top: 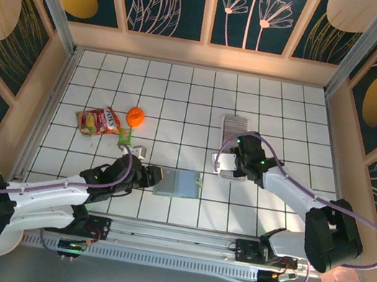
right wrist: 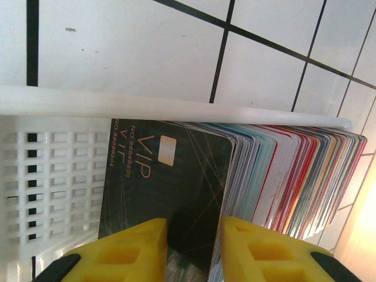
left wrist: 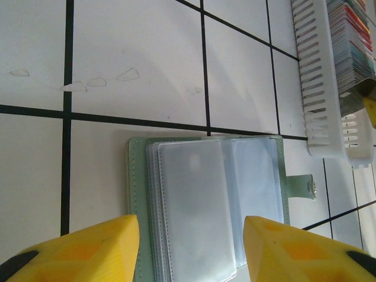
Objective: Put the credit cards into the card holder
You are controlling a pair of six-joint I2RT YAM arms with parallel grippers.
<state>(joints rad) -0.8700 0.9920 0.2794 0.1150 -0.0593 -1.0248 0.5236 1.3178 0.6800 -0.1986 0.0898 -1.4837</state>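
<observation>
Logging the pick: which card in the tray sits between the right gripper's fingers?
The black card marked VIP, foremost in the row; the cards behind it show pale or coloured edges.

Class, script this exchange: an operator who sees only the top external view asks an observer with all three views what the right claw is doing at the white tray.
Observer: The right claw has a finger either side of a black card marked VIP, at the front of the credit cards.
Operator: Is the card holder ready?
Observer: It lies open, clear sleeves facing up.
Operator: And the left claw?
Observer: Open, fingers spread over the holder's near end.
</observation>
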